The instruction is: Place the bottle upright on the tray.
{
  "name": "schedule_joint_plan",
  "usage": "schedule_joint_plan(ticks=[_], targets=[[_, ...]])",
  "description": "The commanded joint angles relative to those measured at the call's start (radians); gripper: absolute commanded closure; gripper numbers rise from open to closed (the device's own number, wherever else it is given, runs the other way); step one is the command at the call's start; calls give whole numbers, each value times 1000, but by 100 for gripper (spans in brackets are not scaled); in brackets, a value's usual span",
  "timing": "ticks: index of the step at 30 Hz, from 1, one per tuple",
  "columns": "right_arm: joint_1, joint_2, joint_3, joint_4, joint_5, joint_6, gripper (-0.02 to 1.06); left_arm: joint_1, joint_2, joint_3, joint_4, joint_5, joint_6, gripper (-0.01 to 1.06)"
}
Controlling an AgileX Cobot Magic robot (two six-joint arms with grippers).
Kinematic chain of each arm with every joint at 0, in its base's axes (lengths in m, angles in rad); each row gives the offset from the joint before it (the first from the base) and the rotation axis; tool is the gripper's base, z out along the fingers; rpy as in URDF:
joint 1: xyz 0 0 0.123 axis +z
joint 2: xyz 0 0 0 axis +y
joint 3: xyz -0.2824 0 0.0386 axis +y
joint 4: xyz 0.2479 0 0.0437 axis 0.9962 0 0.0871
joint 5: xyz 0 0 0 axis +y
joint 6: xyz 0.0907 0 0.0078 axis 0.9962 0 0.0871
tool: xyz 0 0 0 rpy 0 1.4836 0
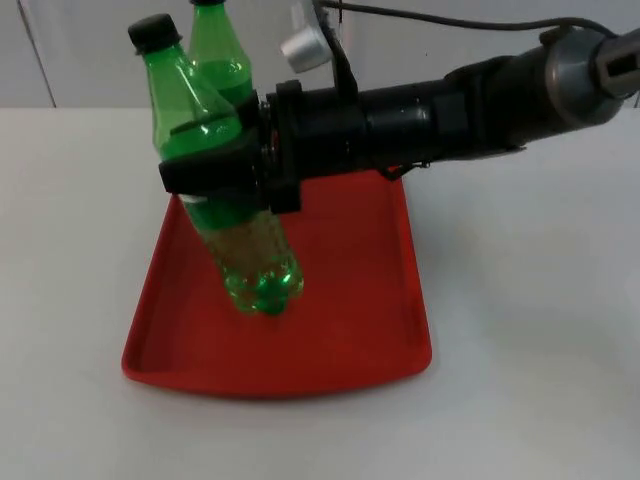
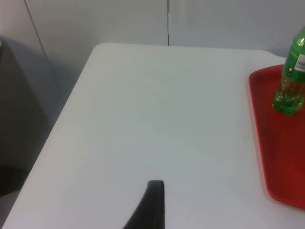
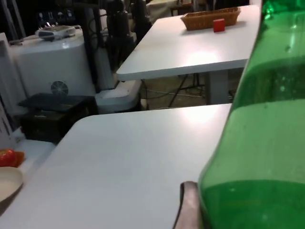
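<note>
Gripping the green bottle (image 1: pixel 225 190) around its middle, the right gripper (image 1: pixel 215 178) is holding it tilted over the red tray (image 1: pixel 350 300), cap toward eleven o'clock. Released at that lean, it would likely topple. The left gripper (image 2: pixel 152 205) is waiting aside, fingers unclear.

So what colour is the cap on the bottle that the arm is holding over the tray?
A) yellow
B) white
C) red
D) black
D: in the top view the green bottle, clamped by the right gripper above the red tray, has a black cap at its tilted top end.
</note>
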Motion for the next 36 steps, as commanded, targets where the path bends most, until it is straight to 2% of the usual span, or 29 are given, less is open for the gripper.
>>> schedule_joint_plan(ticks=[1,3,9,17,20,22,28,33,36], targets=[[-3,1,-15,13,-27,-642,105,-4,-20,1,-16,0,3,20],[-3,3,-15,13,-72,-642,105,-4,-28,1,-21,0,3,20],[-3,8,-19,13,-101,-654,105,-4,-42,1,-23,0,3,20],[-3,24,-20,13,-193,-642,105,-4,-72,1,-30,0,3,20],[6,24,-20,13,-271,-636,105,-4,-72,1,-30,0,3,20],[9,24,-20,13,-289,-620,105,-4,-72,1,-30,0,3,20],[11,24,-20,13,-195,-611,105,-4,-72,1,-40,0,3,20],[8,22,-20,13,-173,-597,105,-4,-72,1,-41,0,3,20],[-1,13,-20,13,-99,-558,105,-4,-72,1,-41,0,3,20]])
